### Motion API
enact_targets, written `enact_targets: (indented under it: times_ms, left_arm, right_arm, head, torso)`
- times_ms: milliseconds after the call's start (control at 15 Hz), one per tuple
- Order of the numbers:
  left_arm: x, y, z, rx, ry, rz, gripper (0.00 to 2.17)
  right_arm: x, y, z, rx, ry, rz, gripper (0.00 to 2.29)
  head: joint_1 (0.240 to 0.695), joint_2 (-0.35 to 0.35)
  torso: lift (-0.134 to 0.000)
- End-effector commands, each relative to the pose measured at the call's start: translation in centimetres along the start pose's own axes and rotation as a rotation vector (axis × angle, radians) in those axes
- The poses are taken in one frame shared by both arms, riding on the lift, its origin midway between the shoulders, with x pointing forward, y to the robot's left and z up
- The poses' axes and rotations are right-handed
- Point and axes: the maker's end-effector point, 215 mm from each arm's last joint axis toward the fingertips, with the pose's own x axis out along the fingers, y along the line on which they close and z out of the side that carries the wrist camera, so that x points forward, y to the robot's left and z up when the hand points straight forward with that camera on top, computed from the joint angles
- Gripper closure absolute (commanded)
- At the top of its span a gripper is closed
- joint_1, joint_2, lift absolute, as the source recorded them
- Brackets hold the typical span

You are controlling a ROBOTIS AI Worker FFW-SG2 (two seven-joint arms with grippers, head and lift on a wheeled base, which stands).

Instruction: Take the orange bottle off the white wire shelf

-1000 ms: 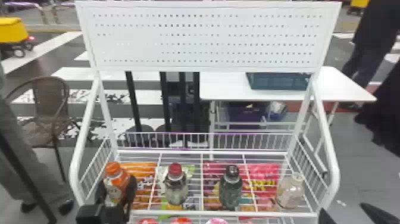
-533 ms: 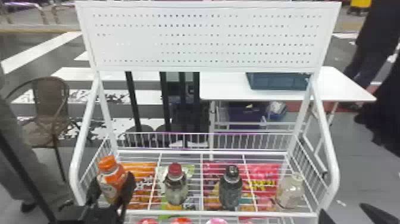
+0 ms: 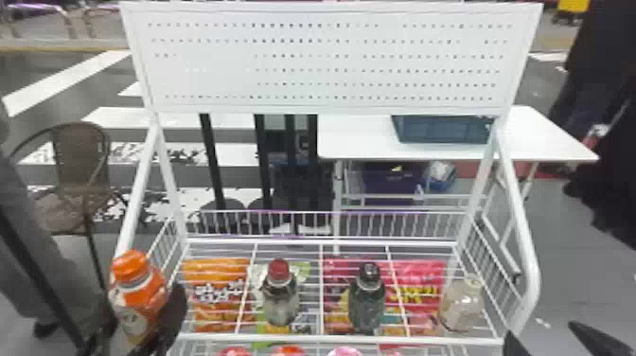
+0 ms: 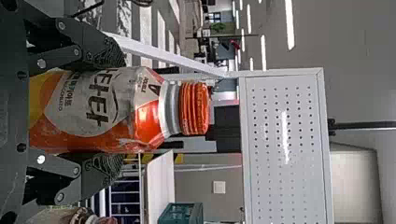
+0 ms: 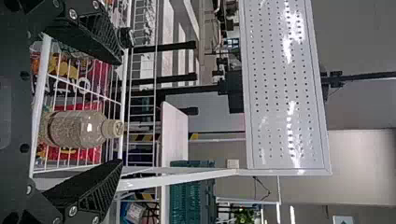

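My left fingers (image 3: 176, 310) clasp the orange bottle (image 3: 137, 296) from both sides near the left front corner of the white wire shelf (image 3: 331, 338); my right fingers (image 3: 597, 340) spread wide, empty

We see a dark body throughout: our left gripper (image 3: 144, 319) and right gripper (image 3: 546, 338) look black in the head view, the right one with slim, pointed fingertips. Up close in the left wrist view, our links (image 4: 55, 52) are charcoal grey with rounded ends, joined by round silvery screws (image 4: 41, 63). The fingers (image 4: 103, 48) there carry fine, curved ridges like stacked ripples. In the right wrist view our fingers (image 5: 86, 189) are long black wedges, ribbed and tapering, with bright screw heads (image 5: 72, 211) near their roots. Behind them, our flat palm plate (image 5: 14, 116) is dark grey, dotted with small round black holes (image 5: 24, 148) and bearing a faint round-cornered outline.
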Motion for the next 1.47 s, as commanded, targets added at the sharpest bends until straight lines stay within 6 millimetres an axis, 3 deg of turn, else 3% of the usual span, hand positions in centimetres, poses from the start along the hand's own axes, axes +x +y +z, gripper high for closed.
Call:
enact_targets:
  times_ms: [0, 333, 467, 1400]
  left_arm:
    - [-2.0, 0.0, -0.1, 0.015, 0.038, 0.001, 0.61]
    - [-4.2, -0.1, 1.0, 0.023, 0.032, 0.000, 0.61]
    - [-4.3, -0.4, 2.1, 0.018, 0.014, -0.003, 0.61]
    - [-4.5, -0.2, 2.8, 0.020, -0.007, 0.003, 0.61]
  right_arm:
    - [-0.1, 0.0, -0.1, 0.000, 0.003, -0.001, 0.15]
    - [0.0, 0.0, -0.5, 0.002, 0.009, -0.002, 0.15]
    - [-0.1, 0.1, -0.5, 0.001, 0.010, -0.003, 0.15]
    - [-0.4, 0.4, -0.2, 0.001, 0.010, 0.007, 0.15]
  head:
    - [0.499, 0.000]
    - [0.499, 0.000]
    - [0.499, 0.000]
    - [0.499, 0.000]
  torso:
    - [0.000]
    - [0.000]
    - [0.000]
    - [0.000]
